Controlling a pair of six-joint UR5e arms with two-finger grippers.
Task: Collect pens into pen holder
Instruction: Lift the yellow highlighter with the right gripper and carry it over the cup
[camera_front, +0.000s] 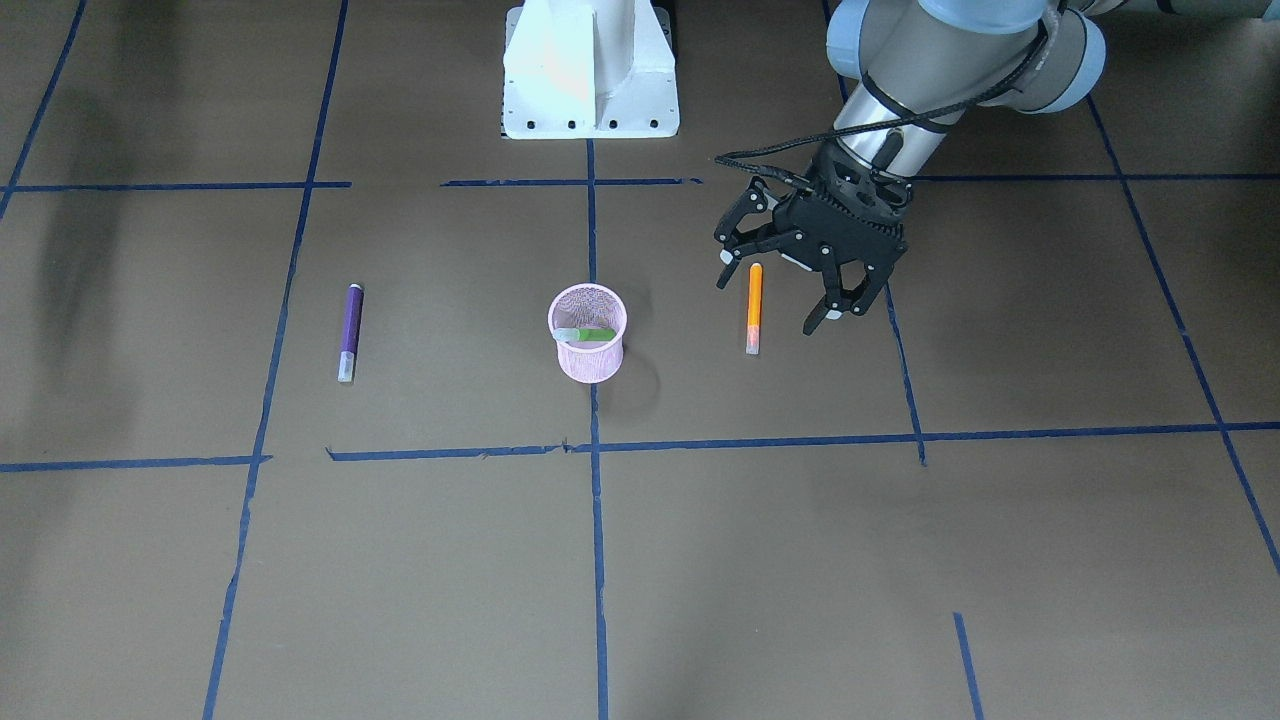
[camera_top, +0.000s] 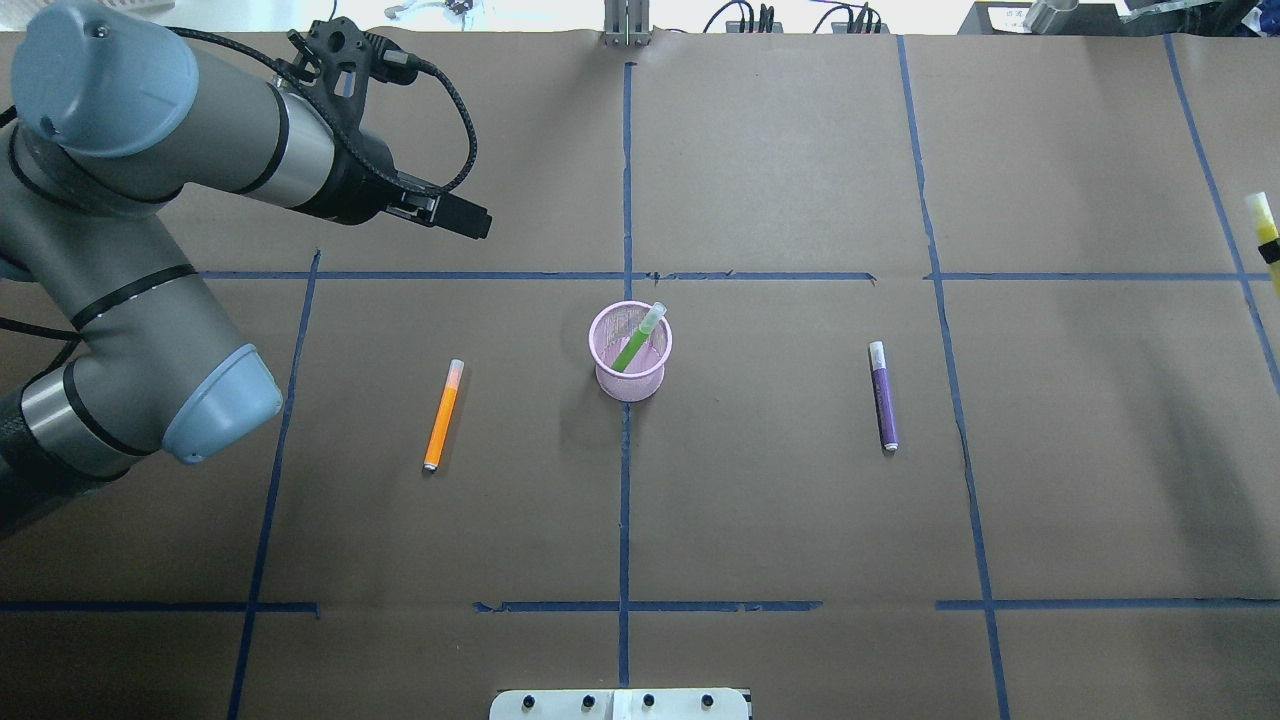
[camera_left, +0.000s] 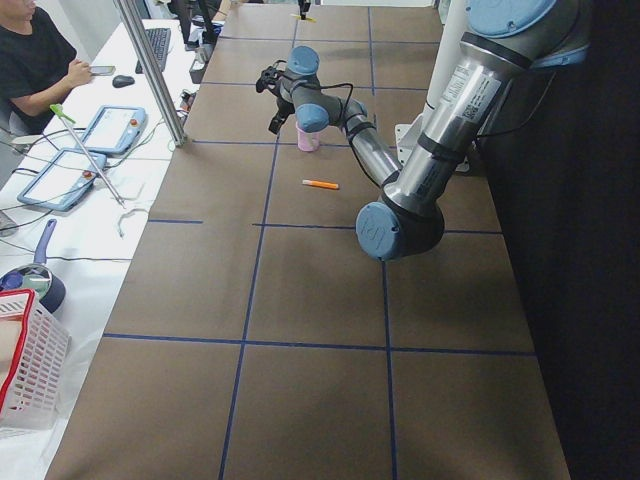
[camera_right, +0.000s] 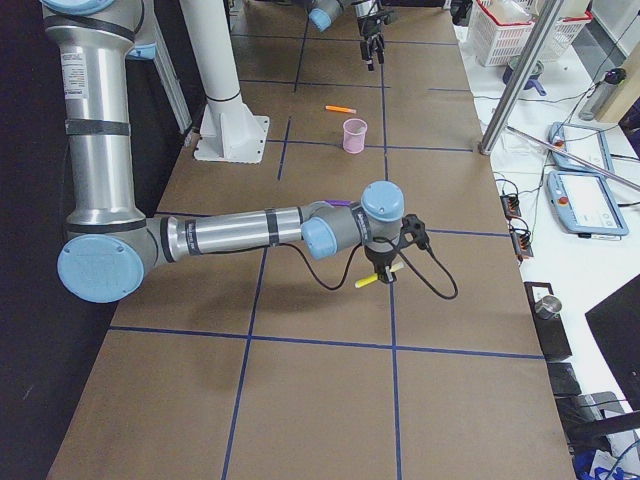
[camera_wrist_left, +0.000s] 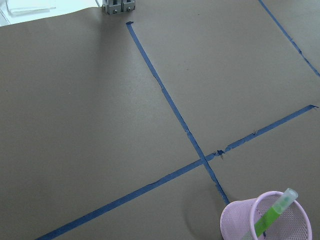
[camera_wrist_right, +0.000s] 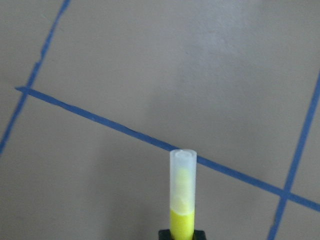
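The pink mesh pen holder (camera_front: 590, 365) stands at the table's middle (camera_top: 625, 385) with the green pen (camera_top: 635, 342) leaning inside it. The orange pen (camera_front: 755, 305) lies flat on my left side (camera_top: 442, 415). The purple pen (camera_front: 350, 330) lies flat on my right side (camera_top: 883, 395). My left gripper (camera_front: 772, 300) is open and empty, raised above the table near the orange pen and apart from it. My right gripper (camera_wrist_right: 182, 234) is shut on a yellow pen (camera_wrist_right: 182, 200), far out at the right end of the table (camera_top: 1265, 235).
Blue tape lines (camera_top: 625, 520) grid the brown table. The white robot base (camera_front: 590, 70) sits at the table's edge behind the holder. In the left wrist view the holder (camera_wrist_left: 235, 222) is at the lower right. Tablets and an operator (camera_left: 35, 60) are beyond the far edge.
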